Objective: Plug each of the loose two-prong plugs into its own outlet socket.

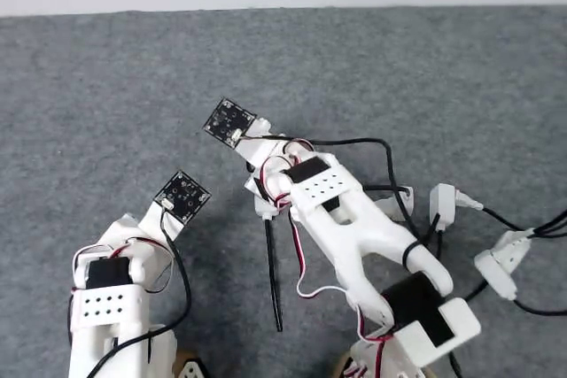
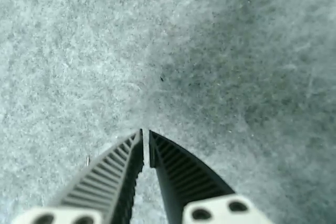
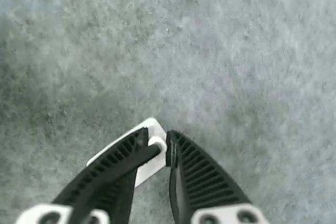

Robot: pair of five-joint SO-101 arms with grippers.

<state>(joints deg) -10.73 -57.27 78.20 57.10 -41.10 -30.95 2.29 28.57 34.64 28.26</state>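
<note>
My right gripper (image 3: 163, 142) is shut on a small white two-prong plug (image 3: 153, 165), just above the grey felt. The plug's black cable runs along one finger. In the high view this plug (image 1: 265, 208) sits under the right arm's wrist at the table's middle, and its cable (image 1: 273, 272) trails toward the front edge. At the front left of the table, my left gripper (image 2: 146, 135) is shut with nothing in it, low over bare felt.
At the right of the high view lie white plug or socket pieces (image 1: 443, 205) (image 1: 498, 265) on black cables, with another (image 1: 396, 201) beside the right arm. Grey felt (image 1: 399, 77) covers the table. The left arm (image 1: 115, 289) stands at the front left.
</note>
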